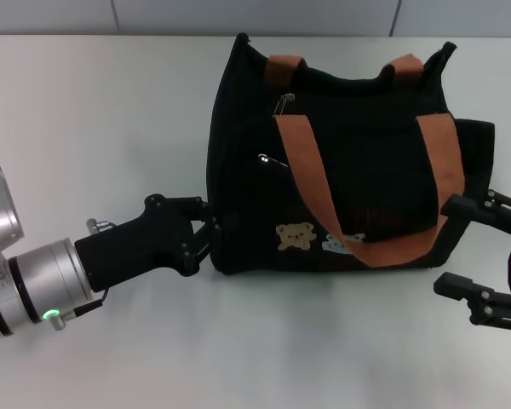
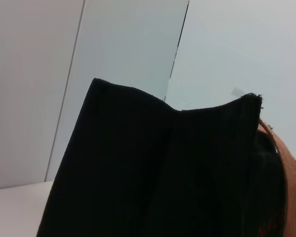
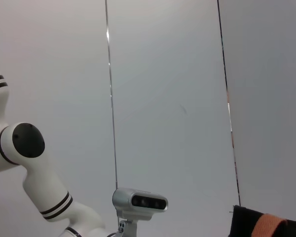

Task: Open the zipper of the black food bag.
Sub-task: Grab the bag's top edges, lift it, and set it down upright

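Note:
The black food bag stands upright on the white table, its rust-brown handles draped over the front, with a tan bear patch low down. A small silver pull tab of the zipper shows near the top left corner, and another silver tab lies just below it. My left gripper is against the bag's lower left side; its tips blend into the black fabric. The left wrist view is filled by the bag's side. My right gripper is open at the bag's lower right corner.
Grey wall panels run behind the table. The right wrist view looks away at the wall, the left arm's wrist camera and a white arm link, with only a corner of the bag showing.

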You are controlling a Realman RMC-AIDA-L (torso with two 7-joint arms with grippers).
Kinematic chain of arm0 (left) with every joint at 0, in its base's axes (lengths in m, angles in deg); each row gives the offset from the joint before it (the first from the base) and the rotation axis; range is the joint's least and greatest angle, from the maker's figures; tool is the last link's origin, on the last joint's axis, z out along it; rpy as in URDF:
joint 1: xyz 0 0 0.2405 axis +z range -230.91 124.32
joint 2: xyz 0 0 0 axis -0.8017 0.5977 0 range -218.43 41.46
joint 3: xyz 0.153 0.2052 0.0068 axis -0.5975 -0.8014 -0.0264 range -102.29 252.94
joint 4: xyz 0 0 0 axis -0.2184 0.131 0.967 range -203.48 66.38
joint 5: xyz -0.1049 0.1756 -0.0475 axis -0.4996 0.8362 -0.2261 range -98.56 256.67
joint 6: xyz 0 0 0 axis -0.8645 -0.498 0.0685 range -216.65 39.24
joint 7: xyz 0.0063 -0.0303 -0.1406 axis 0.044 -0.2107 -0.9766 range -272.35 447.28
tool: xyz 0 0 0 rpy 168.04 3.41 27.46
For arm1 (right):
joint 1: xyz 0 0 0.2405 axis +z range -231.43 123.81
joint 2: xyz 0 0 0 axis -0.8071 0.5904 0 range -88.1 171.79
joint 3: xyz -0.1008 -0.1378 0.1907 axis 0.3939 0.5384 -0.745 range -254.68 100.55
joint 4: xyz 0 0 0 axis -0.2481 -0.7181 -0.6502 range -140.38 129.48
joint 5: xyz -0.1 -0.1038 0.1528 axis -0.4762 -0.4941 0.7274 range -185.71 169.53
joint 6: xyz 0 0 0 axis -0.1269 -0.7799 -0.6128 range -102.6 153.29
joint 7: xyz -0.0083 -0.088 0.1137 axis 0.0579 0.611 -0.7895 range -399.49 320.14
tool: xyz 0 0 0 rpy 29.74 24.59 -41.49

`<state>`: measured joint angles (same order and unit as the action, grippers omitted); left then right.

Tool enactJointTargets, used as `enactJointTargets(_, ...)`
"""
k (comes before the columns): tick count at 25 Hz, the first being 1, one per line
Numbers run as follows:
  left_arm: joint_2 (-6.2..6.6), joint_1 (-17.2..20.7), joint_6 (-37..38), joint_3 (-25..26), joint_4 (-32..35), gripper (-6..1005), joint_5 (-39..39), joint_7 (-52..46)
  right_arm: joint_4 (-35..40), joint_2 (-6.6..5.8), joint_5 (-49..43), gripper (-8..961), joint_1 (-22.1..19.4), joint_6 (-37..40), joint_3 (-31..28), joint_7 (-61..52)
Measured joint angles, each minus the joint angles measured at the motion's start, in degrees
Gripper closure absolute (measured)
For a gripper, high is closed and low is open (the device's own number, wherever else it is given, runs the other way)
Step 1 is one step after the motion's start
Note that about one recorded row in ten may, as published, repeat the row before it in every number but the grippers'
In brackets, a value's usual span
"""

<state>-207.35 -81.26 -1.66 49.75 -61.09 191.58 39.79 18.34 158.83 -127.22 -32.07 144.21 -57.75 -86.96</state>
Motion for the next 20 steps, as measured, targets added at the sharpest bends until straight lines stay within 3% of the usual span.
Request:
enactJointTargets(6,0.20,1.6,0.9,0.0,1.7,916,-1.7,0.2,-0.1,0.16,0.0,156,0.1,-0.5,0.0,-0.1)
enactJointTargets(12,0.53,4.2,3.9,0.1,7.7,916,-3.7,-1.2,-1.2,0.54,0.8,156,0.5,-2.3,0.0,-0.4)
enactJointTargets(16,0.71,5.1,6.9,0.4,13.1,917,-4.9,-3.3,-4.6,0.94,3.2,156,2.1,-8.4,0.0,-3.1)
enactJointTargets(20,0.84,4.7,10.0,0.7,20.7,917,-5.6,-6.1,-7.6,2.09,7.5,156,3.7,-19.0,0.0,-7.6)
